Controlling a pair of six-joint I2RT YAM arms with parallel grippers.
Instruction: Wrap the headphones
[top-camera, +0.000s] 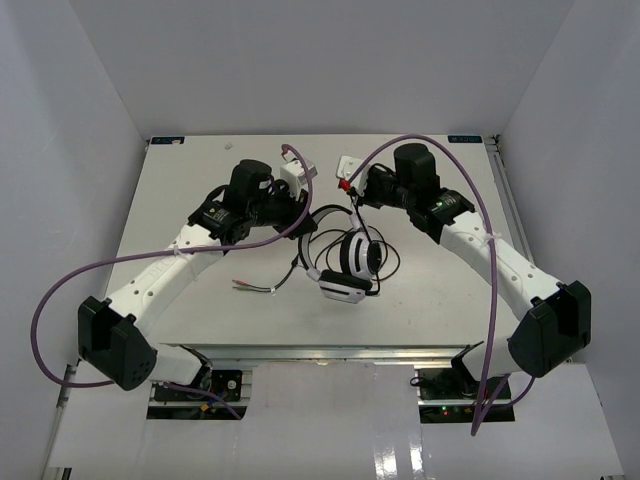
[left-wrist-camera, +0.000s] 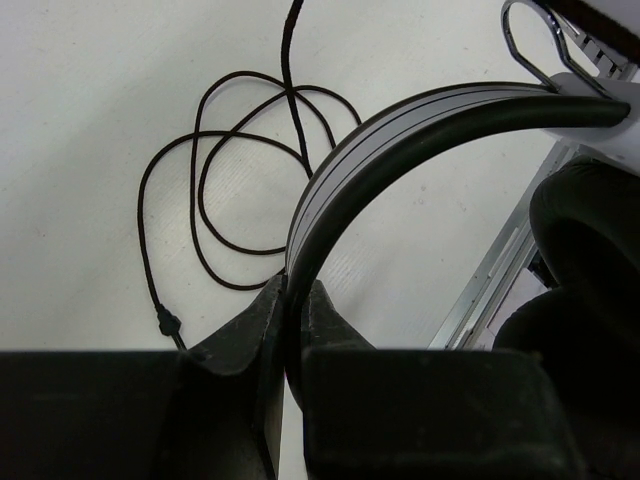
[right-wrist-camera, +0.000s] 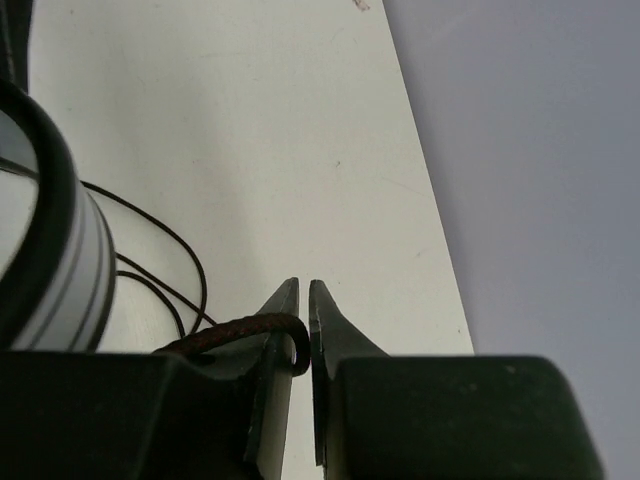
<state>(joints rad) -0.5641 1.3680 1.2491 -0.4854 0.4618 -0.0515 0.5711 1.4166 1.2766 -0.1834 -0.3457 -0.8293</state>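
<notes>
Headphones sit near the middle of the table, between the two arms, with the white ear cups toward the near edge. The headband arches into the left gripper, whose jaws pinch its edge. The cord lies in loose loops beside the headband, and the coloured plugs rest off to the left. The right gripper has its jaws almost pressed together, nipping a bend of cord.
</notes>
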